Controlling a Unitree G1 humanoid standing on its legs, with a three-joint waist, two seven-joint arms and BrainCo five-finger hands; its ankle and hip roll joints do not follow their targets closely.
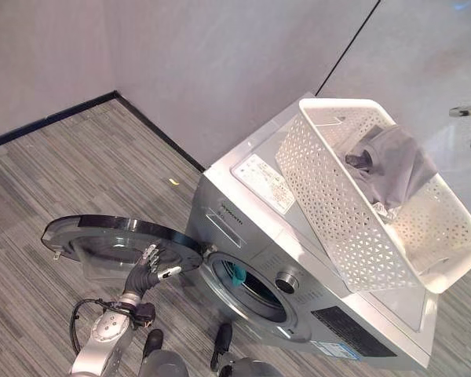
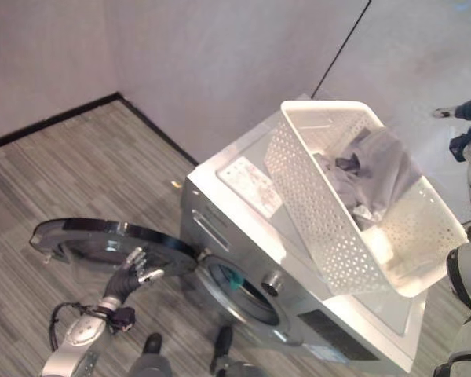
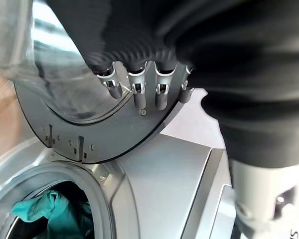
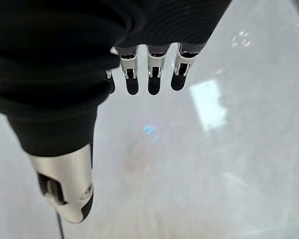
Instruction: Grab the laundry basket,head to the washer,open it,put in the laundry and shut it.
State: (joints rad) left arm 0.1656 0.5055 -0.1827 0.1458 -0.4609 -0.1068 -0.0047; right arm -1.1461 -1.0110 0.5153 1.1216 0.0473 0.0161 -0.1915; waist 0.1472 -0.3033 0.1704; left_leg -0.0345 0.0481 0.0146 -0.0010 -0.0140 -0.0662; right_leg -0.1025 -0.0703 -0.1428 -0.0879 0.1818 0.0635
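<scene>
left hand [image 1: 147, 269]: low, fingers straight | right hand [image 4: 139, 64]: fingers straight

1. The floor [image 1: 55, 181] is grey striped planking that meets pale walls along a dark skirting.
2. A silver washer [image 1: 298, 259] stands on it near the wall, its round door [image 1: 118, 236] swung wide open.
3. A white perforated laundry basket [image 1: 353, 212] sits on the washer's top, holding grey cloth [image 1: 392, 165].
4. A small yellowish scrap [image 1: 173, 181], perhaps tape, lies on the floor.
</scene>
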